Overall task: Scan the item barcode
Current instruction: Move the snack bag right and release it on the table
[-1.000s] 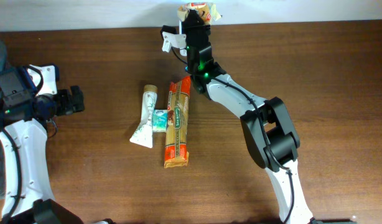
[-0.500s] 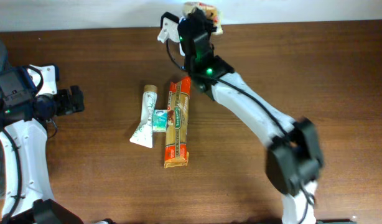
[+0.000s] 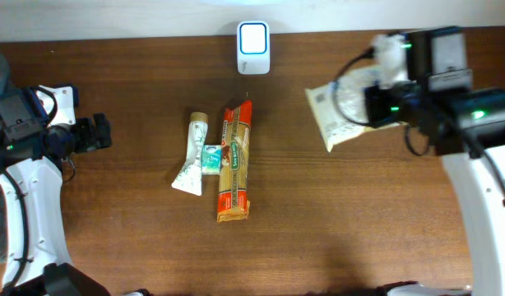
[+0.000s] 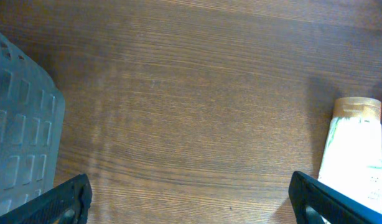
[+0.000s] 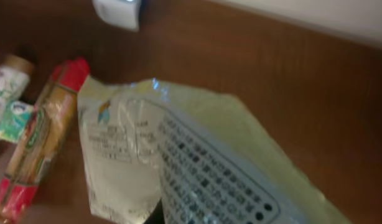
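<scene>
The white packet (image 5: 178,149) is blurred, its print unreadable, its lower end cropped.

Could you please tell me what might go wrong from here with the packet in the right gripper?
The right gripper pinches the soft pale packet by one edge, so it may sag, fold or slip. It is held well right of the scanner, so a low sweep across might brush the orange pack.

- Dark brown wooden counter (image 3: 137,247), grain running across.
- White scanner (image 3: 253,37) stands at the far edge, centre.
- White tube (image 3: 191,156) with a tan cap lies mid-counter.
- Long orange-red packet (image 3: 234,164) lies just beside it.
- Small teal packet (image 3: 210,158) sits between them, touching both.
</scene>
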{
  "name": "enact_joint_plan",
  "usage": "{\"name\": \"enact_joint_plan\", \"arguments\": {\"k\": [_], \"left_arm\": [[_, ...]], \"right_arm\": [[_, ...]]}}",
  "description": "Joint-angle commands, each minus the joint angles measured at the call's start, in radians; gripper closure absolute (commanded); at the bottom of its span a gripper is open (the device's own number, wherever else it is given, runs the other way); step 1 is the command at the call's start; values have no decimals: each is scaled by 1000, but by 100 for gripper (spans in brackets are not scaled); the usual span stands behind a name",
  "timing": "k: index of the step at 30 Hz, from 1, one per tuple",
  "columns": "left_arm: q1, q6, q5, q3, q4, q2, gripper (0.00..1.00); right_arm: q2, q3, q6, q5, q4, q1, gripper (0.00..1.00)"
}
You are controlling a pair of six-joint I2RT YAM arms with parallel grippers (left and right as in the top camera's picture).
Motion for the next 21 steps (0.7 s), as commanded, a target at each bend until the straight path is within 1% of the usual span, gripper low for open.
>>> {"name": "enact_joint_plan", "arguments": {"k": [1,4,6,8,13,18,21], "left_arm": [[5,12,11,9,3,0,1],[5,12,11,9,3,0,1],[5,12,11,9,3,0,1],[5,12,11,9,3,0,1],[5,12,11,9,3,0,1],[5,12,11,9,3,0,1],[5,12,11,9,3,0,1]], "right_arm": [[34,-70,69,-142,-29,-178,96],[98,-158,42,-180,-6,-317,96],[172,-202,14,-195,20,-370,96],[241,-214,-45,-192,34,-392,96],[420,-214,-75,-203,104,-409,96],[456,-214,-70,-199,126,-440,96],[456,-214,-8,-179,143,-505,96]]}}
